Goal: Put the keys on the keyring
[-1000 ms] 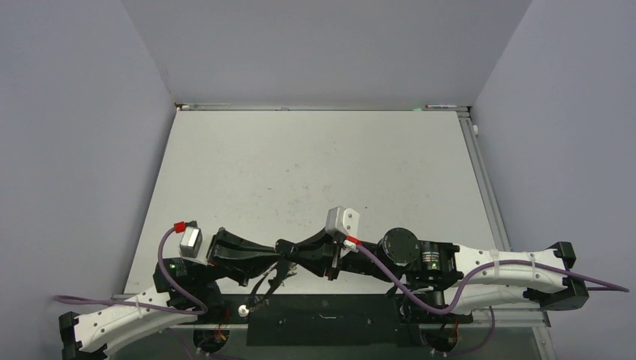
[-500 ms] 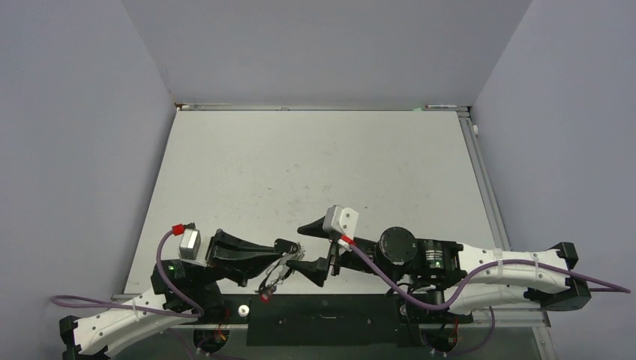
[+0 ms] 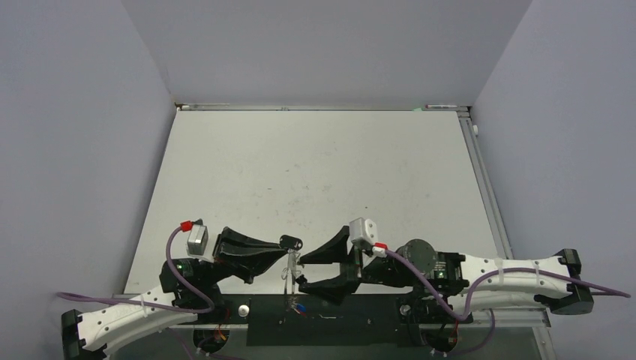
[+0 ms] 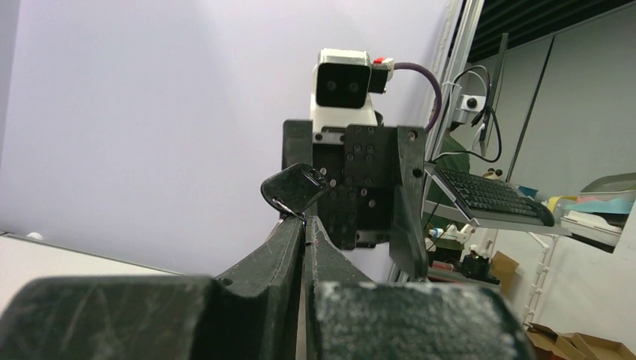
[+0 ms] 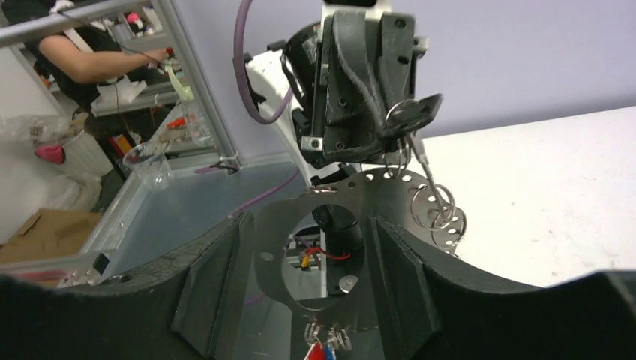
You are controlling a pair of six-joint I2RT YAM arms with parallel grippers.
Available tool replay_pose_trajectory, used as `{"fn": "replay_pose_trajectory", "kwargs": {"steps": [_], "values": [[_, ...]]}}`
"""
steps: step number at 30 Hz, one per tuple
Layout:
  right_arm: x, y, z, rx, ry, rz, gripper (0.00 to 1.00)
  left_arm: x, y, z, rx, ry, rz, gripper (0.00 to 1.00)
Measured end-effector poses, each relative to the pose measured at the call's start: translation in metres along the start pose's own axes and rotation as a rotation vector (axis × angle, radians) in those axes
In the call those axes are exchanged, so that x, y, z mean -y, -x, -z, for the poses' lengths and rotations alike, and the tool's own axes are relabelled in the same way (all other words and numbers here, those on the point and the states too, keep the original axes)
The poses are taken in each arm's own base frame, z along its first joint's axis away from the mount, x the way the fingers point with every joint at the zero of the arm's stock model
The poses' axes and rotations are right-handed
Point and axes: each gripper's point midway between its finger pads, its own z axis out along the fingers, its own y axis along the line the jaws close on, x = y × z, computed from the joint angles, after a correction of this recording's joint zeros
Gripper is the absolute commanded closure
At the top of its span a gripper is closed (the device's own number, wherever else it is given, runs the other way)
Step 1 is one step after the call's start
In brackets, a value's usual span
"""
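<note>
My left gripper [image 3: 289, 242] is shut at the near table edge, its tips [image 4: 305, 221] pinching a thin wire, with a small black clip [image 4: 294, 190] resting just above them. In the right wrist view the grey oval keyring [image 5: 264, 240] hangs below the left gripper [image 5: 360, 97]. Red and blue keys [image 5: 319, 349] dangle at the keyring's bottom, and silver rings [image 5: 439, 211] hang beside it. From above, the keyring [image 3: 291, 268] and keys [image 3: 298, 306] hang straight down. My right gripper [image 3: 305, 270] is open, both fingertips just short of the keyring without touching it [image 5: 311, 255].
The grey table [image 3: 315, 172] stretches away behind both arms, walled by pale panels. The dark base rail [image 3: 322, 319] runs along the near edge under the hanging keys. A metal frame and a workbench with clutter [image 5: 112, 97] lie beyond the table's side.
My right gripper has opened and drawn back to the right, away from the left gripper. The keys, bunched between both grippers before, now hang straight down from the left gripper.
</note>
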Motion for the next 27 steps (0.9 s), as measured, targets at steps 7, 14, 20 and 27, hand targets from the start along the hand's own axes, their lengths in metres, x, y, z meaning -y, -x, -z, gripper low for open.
{"fn": "replay_pose_trajectory", "kwargs": {"steps": [7, 14, 20, 27], "values": [[0.005, -0.031, -0.020, -0.078, 0.017, -0.023, 0.43, 0.009, 0.008, -0.005, 0.038, -0.042, 0.038, 1.00], [0.005, -0.015, -0.022, -0.043, 0.021, -0.021, 0.46, 0.016, 0.017, -0.005, 0.071, -0.072, 0.047, 1.00], [0.005, -0.001, -0.022, -0.006, 0.011, -0.015, 0.49, 0.020, 0.018, -0.004, 0.079, -0.089, 0.061, 1.00], [0.005, 0.013, -0.024, 0.025, 0.003, -0.013, 0.52, 0.022, 0.018, -0.005, 0.080, -0.107, 0.064, 1.00]]}}
